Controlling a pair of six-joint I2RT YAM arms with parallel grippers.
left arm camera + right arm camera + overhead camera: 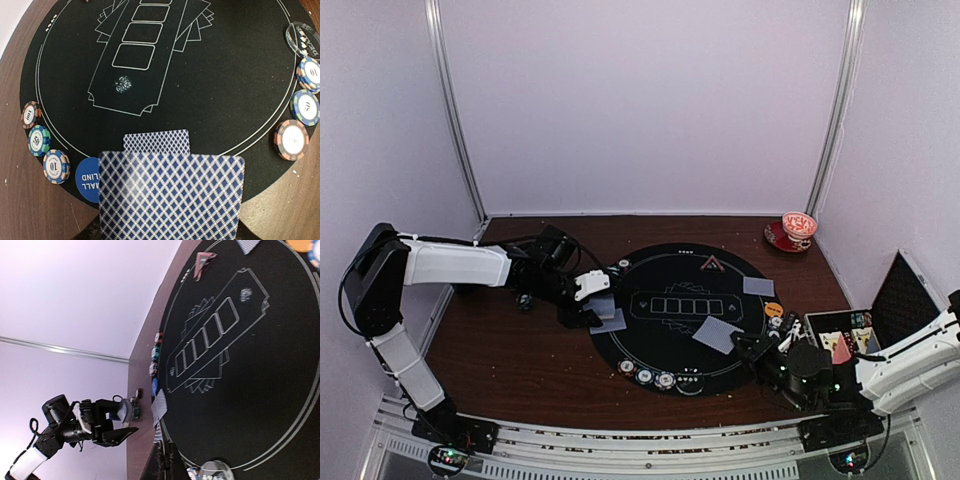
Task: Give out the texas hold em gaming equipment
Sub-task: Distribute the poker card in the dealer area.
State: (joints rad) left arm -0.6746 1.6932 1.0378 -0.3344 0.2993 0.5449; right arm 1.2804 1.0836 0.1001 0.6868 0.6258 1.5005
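- Poker gear: lying spread on and around the round black mat (670, 275) in the middle of the brown table (510, 350).
- Left arm (450, 265): reaching in from the left side and ending over the mat's left rim.
- Right arm (910, 365): lying low across the near right corner and ending at the mat's right rim.
- Metal case (895, 300): standing open at the table's right edge, off the mat.
- Cup and saucer (798, 228): sitting at the far right corner, well apart from both arms.
- Left claw (131, 421): showing its jaws partly apart in the right wrist view. Being hidden at the tips by the close card (171, 195) in its own camera. Cannot tell whether gripping that card.
- Right claw (755, 347): holding its jaws closed on the tilted card (717, 333), held up off the mat.
- Second card (156, 141): peeking out just beyond the close card, at the mat's left rim.
- Far card (758, 286): lying flat near the right rim.
- Blue disc (87, 174): lying at the left rim, just beside the far row of chips (39, 140).
- Orange disc (773, 309): lying at the right rim.
- Clear disc (302, 37): lying at the near rim, next to the near row of chips (305, 106).
- Red triangle (710, 263): lying on the mat's far side.
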